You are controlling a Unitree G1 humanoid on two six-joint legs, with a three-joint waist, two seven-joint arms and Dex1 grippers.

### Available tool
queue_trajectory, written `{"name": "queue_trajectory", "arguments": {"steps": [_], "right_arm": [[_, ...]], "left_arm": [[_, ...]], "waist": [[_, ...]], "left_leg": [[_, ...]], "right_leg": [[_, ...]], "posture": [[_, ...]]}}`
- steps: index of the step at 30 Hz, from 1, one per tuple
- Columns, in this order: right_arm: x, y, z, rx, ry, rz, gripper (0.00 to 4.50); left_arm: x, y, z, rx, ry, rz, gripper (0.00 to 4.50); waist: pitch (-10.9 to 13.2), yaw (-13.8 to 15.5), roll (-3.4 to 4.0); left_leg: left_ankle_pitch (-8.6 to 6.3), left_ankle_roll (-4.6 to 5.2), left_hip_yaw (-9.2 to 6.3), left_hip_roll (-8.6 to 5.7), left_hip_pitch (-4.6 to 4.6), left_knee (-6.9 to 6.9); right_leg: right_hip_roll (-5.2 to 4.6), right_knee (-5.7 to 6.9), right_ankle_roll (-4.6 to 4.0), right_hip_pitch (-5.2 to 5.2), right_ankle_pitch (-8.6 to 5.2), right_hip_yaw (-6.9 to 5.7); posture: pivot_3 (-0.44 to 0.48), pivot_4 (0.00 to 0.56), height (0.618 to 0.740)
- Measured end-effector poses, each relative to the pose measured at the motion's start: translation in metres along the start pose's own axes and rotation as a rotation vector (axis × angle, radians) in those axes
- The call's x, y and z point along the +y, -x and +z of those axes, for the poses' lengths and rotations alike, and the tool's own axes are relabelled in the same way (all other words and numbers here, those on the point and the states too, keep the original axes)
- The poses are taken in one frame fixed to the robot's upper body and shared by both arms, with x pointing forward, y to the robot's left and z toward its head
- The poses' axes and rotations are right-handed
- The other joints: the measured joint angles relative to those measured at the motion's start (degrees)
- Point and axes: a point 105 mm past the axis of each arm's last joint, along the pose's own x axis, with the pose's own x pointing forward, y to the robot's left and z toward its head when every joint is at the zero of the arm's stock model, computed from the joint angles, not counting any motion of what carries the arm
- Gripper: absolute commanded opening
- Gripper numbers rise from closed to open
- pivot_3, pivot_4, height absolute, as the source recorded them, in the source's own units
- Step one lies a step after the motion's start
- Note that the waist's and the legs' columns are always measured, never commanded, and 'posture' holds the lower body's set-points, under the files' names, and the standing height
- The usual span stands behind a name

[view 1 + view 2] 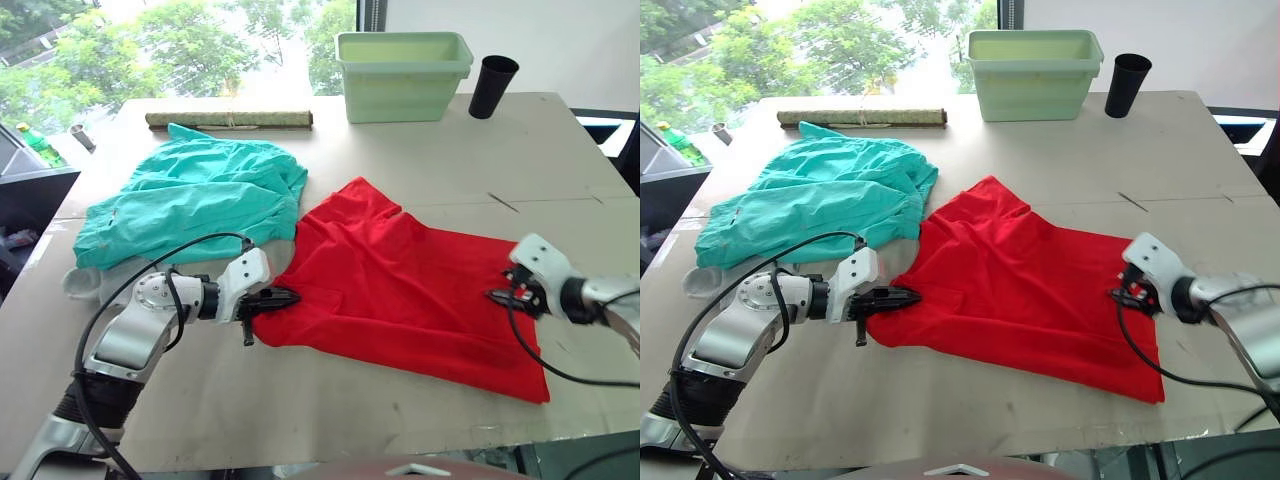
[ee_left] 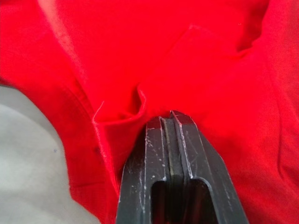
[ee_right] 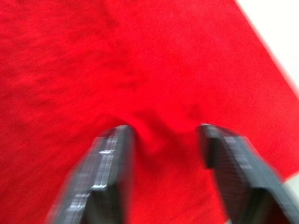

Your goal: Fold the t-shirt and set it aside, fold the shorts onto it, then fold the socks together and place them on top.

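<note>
The red t-shirt (image 1: pixel 400 280) lies spread flat on the table, right of centre. My left gripper (image 1: pixel 296 296) is at the shirt's left edge, shut on a small pinch of red cloth (image 2: pixel 135 109). At the shirt's right edge my right gripper (image 1: pixel 497 294) is open, its two fingers (image 3: pixel 110 154) pressed down on either side of a small ridge of red cloth. The teal shorts (image 1: pixel 190 195) lie crumpled at the back left, touching the shirt's upper left corner. A bit of a grey-white sock (image 1: pixel 85 283) peeks out from under the front left of the shorts.
At the table's back edge stand a pale green tub (image 1: pixel 403 75) and a black cup (image 1: pixel 492 87), with a long rolled mat (image 1: pixel 228 120) to their left. A green bottle (image 1: pixel 35 140) sits beyond the table's left edge. Bare tabletop (image 1: pixel 350 400) runs along the front.
</note>
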Motion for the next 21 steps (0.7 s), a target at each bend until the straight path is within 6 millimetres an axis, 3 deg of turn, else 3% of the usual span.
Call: {"name": "queue_trajectory", "arguments": {"steps": [2, 9, 12, 18, 19, 21], "right_arm": [[-0.008, -0.008, 0.005, 0.017, 0.036, -0.013, 0.09], [-0.041, -0.046, 0.032, 0.046, 0.163, -0.069, 0.09], [-0.055, -0.062, 0.047, 0.047, 0.220, -0.093, 0.09], [-0.069, -0.084, 0.072, 0.022, 0.249, -0.107, 0.09], [-0.069, -0.084, 0.074, 0.003, 0.224, -0.089, 0.62], [-0.068, -0.081, 0.076, -0.032, 0.182, -0.053, 1.31]], "left_arm": [[-0.007, 0.000, -0.002, -0.019, 0.078, 0.080, 0.00], [-0.030, -0.003, -0.002, -0.088, 0.344, 0.346, 0.00], [-0.041, -0.008, 0.001, -0.098, 0.428, 0.395, 0.00], [-0.043, -0.004, 0.005, -0.096, 0.482, 0.439, 0.00], [-0.045, -0.002, 0.005, -0.099, 0.476, 0.392, 0.66], [-0.044, 0.003, 0.005, -0.102, 0.473, 0.344, 1.34]], "waist": [[-0.16, -0.28, -0.07], [-0.35, -0.99, -0.34], [-0.41, -1.01, -0.43], [-0.40, -1.53, -0.43], [-0.37, -1.67, -0.40], [-0.29, -1.72, -0.30]], "left_leg": [[0.00, -0.01, -0.01, 0.00, 0.07, 0.00], [-0.03, 0.03, 0.09, 0.02, 0.69, -0.03], [0.01, -0.03, 0.09, 0.02, 0.71, -0.02], [0.06, -0.10, 0.08, 0.03, 0.67, -0.03], [0.06, -0.11, 0.08, 0.03, 0.65, -0.05], [0.06, -0.11, 0.07, 0.03, 0.59, -0.06]], "right_leg": [[-0.02, 0.03, 0.03, 0.07, 0.01, 0.00], [-0.05, 0.11, 0.02, 0.56, 0.00, 0.02], [-0.03, 0.15, 0.02, 0.58, 0.00, 0.02], [0.02, 0.21, 0.17, 0.60, 0.11, 0.02], [0.01, 0.21, 0.15, 0.58, 0.10, 0.01], [0.01, 0.21, 0.13, 0.52, 0.09, 0.02]], "posture": [[0.000, 0.150, 0.727], [0.000, 0.150, 0.727], [0.000, 0.150, 0.727], [0.000, 0.150, 0.727], [0.000, 0.150, 0.727], [0.000, 0.150, 0.727]]}}
